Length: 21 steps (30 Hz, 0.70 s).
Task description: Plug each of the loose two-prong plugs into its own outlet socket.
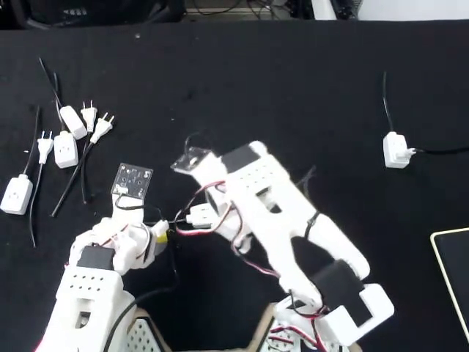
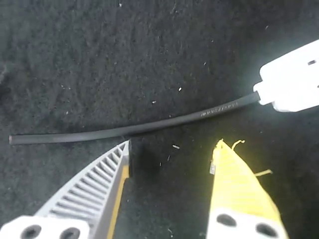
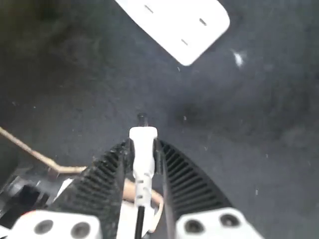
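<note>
While the right gripper point(image 3: 143, 145) clamps a plug point(image 3: 143, 155): its jaws are closed on the white body, and a dark prong tip shows just past the fingertips
Key relation: the outlet socket point(image 3: 174, 25) lies ahead of the prong tip on the black cloth point(image 3: 259, 124), off to one side of the plug's line, with bare cloth between them
Long axes: the plug's long axis runs along the fingers; the socket's body lies skewed to that axis, so I judge the prongs do not yet face it squarely
Nearer arm: the right arm point(image 1: 293, 220), since it already carries the plug
Right arm pose: in the high view it stretches from the near edge toward the table's middle, bent over with the wrist low
Left gripper point(image 2: 172, 149): open and holding nothing, one grey finger and one yellow-taped finger spread apart
Ahead of it: a black cable point(image 2: 124, 130) runs crosswise just beyond the fingertips, ending in a white socket body point(image 2: 294, 82)
Left arm point(image 1: 95, 271) pose: folded close to its base, gripper low beside the right arm's wrist
Other task things: loose plugs point(image 1: 95, 121) and sockets point(image 1: 66, 150) cluster at the far left; a joined pair point(image 1: 396, 150) sits well apart at the right
Next move, as I judge it: turn the plug into line with the socket, then push forward
</note>
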{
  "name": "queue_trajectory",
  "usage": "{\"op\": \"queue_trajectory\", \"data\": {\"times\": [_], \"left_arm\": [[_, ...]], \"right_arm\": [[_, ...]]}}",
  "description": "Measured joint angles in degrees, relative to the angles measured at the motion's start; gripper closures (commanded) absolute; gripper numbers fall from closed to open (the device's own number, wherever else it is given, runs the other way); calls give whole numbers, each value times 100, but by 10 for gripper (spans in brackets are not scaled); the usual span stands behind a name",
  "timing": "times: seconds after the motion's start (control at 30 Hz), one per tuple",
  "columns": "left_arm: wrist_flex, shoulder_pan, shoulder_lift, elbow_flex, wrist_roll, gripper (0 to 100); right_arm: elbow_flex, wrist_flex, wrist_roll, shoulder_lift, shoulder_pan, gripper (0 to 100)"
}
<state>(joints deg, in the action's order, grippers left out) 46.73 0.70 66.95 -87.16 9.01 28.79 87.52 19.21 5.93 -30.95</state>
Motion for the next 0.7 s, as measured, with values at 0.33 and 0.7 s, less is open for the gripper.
{"op": "queue_trajectory", "data": {"times": [0.33,0.7], "left_arm": [[0,0,0,0,0,733],[0,0,0,0,0,733]], "right_arm": [[114,-1002,-18,0,-79,988],[114,-1547,-18,-9,510,988]]}}
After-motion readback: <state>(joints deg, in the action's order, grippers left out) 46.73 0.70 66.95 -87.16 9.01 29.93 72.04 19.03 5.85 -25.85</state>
